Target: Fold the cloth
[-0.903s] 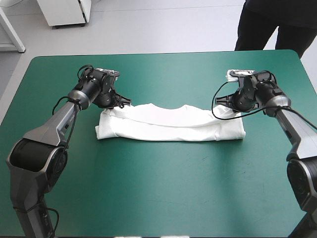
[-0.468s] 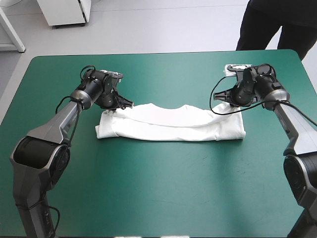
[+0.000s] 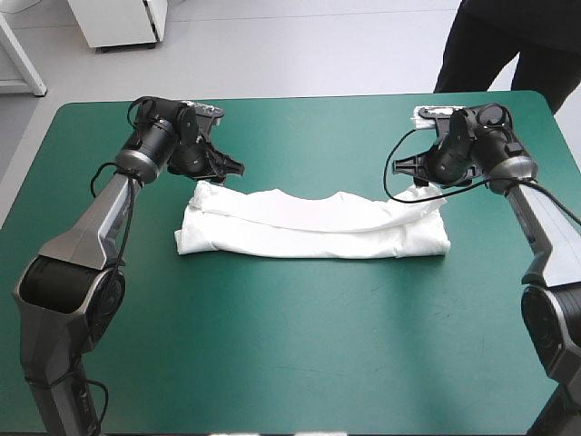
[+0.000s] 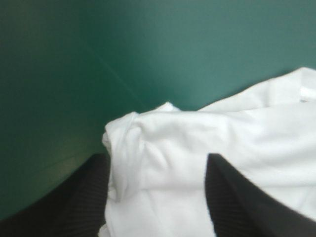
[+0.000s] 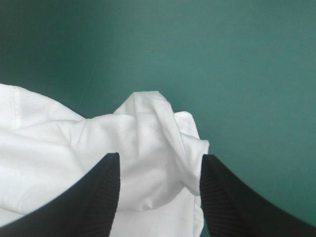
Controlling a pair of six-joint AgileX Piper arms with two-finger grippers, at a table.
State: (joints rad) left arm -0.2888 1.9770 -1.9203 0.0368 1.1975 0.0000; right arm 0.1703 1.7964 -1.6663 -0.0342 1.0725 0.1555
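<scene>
jaws stand wide on the left gripper (image 4: 157, 157) and right gripper (image 5: 159, 155) (each over a far corner of the t-shirt (image 3: 313, 227)). both have just let go and risen.

Left arm (image 3: 98, 218) and right arm (image 3: 545, 222) match: silver-grey tapered links, glossy black rounded joints, black wrists. Left gripper (image 4: 157, 158) and right gripper (image 5: 159, 157) each carry 2 broad black fin-shaped fingers (image 5: 86, 197), finely ribbed across the faces.
</scene>
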